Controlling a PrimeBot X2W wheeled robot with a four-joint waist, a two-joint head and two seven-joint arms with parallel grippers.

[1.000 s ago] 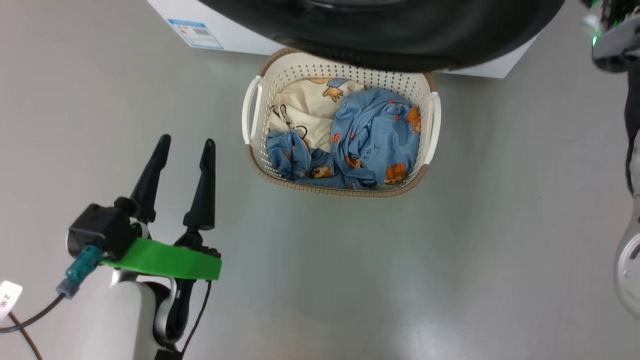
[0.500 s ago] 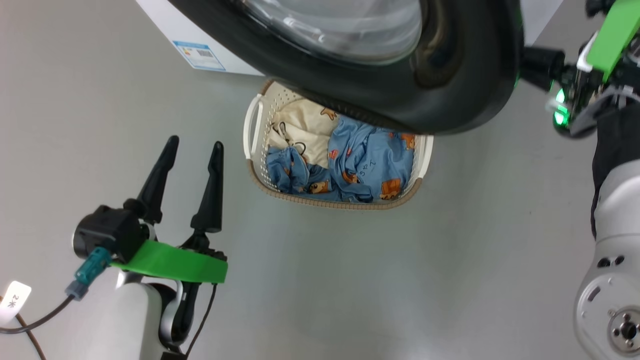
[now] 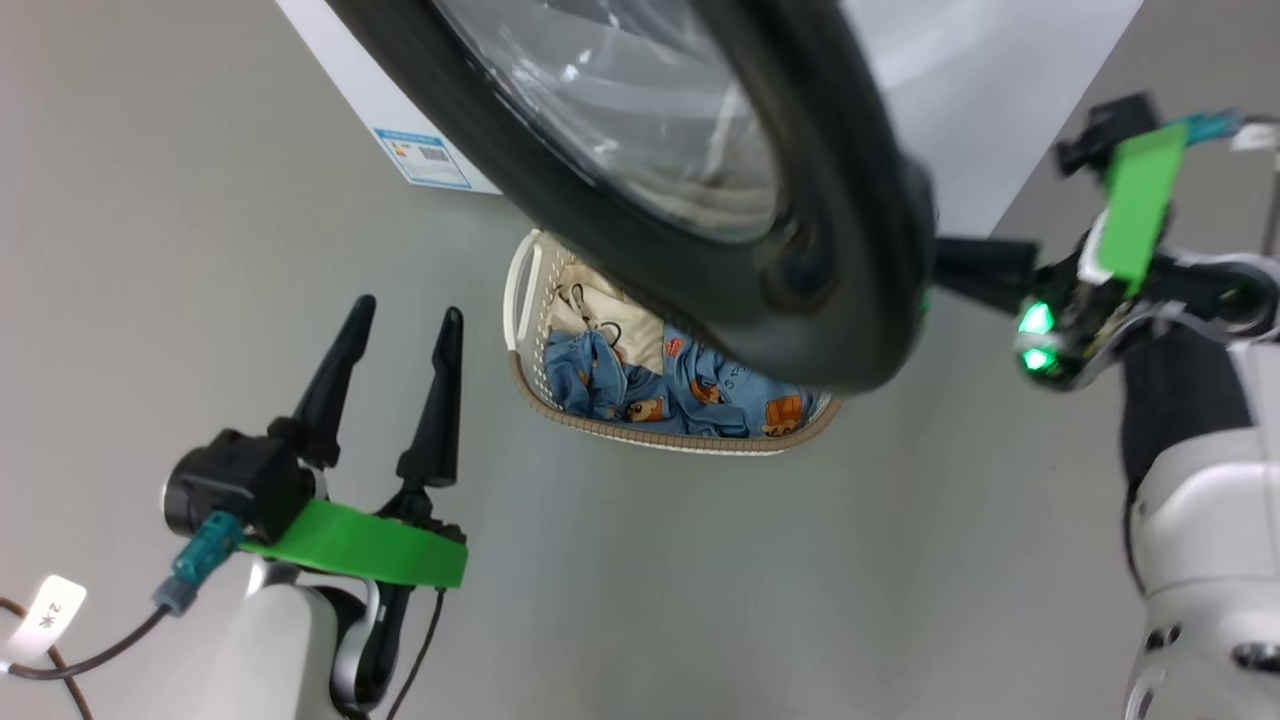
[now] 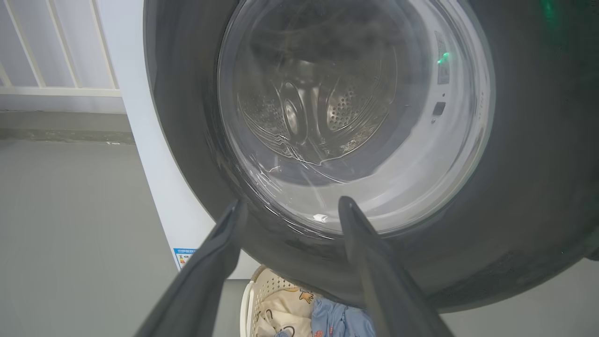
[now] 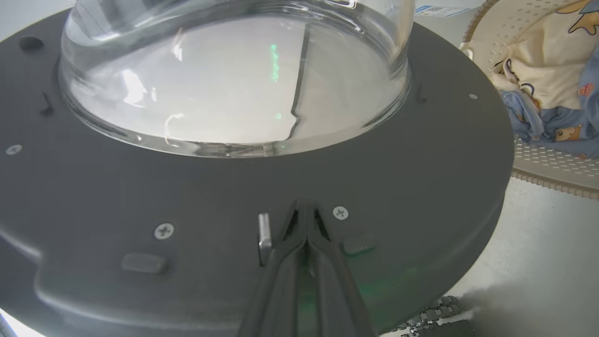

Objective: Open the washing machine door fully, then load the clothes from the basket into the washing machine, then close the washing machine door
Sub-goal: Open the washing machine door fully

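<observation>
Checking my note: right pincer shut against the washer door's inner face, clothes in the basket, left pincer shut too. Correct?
No: the left pincer is open, fingers spread and empty, as the head view shows. The right pincer is shut against the washing machine door, clothes in the basket.

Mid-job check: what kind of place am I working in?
Likely a laundry area or test room: a big white front-loading washing machine, a cream perforated plastic basket of blue bear-print clothes, bare grey floor.
</observation>
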